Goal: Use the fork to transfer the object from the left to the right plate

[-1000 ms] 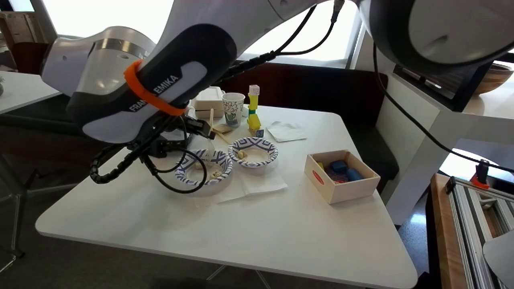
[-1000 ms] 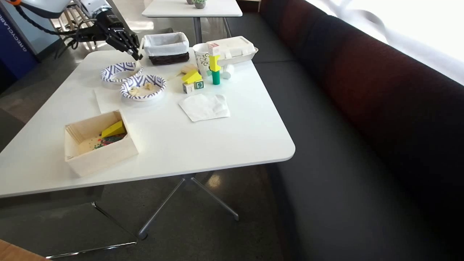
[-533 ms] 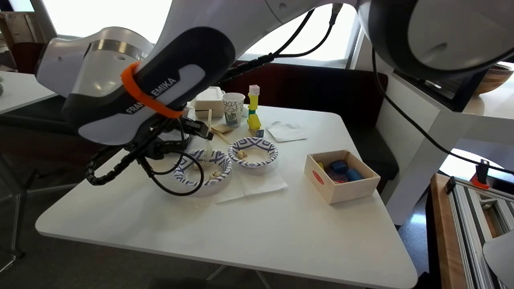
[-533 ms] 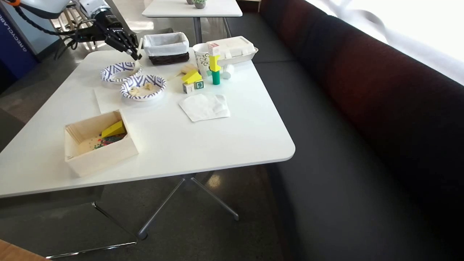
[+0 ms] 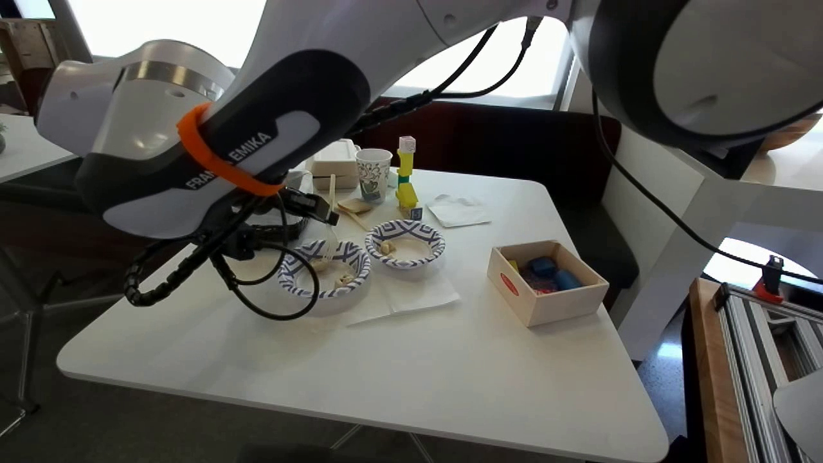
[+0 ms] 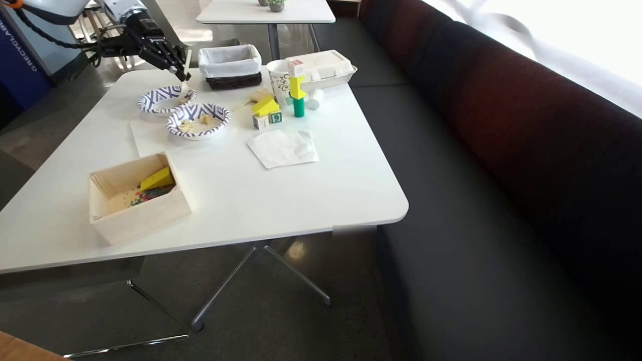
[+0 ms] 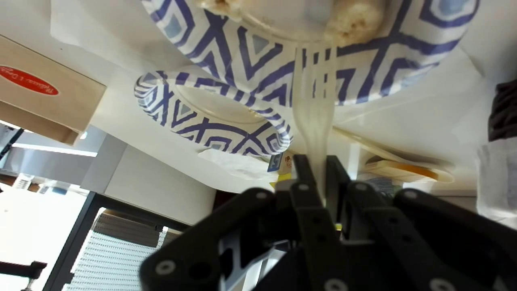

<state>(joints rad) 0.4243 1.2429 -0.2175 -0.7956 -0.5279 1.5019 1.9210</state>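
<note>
Fork [image 7: 313, 115] looks whitish, translucent and thin-tined, pinched by the hand [image 7: 318, 167].

Nearer plate [image 7: 250, 52]: cropped at 12 o'clock in the wrist view.
Food [image 7: 357, 20]: blurred, cropped there too.
Fork [image 7: 316, 109]: blurred at the tines; unclear whether touching food.
Claw [image 7: 318, 169]: cropped there at 6 o'clock.
Yellow block [image 7: 283, 177]: mostly hidden behind the claw.
Basket [image 7: 504, 111]: cropped there at 3 o'clock.
</note>
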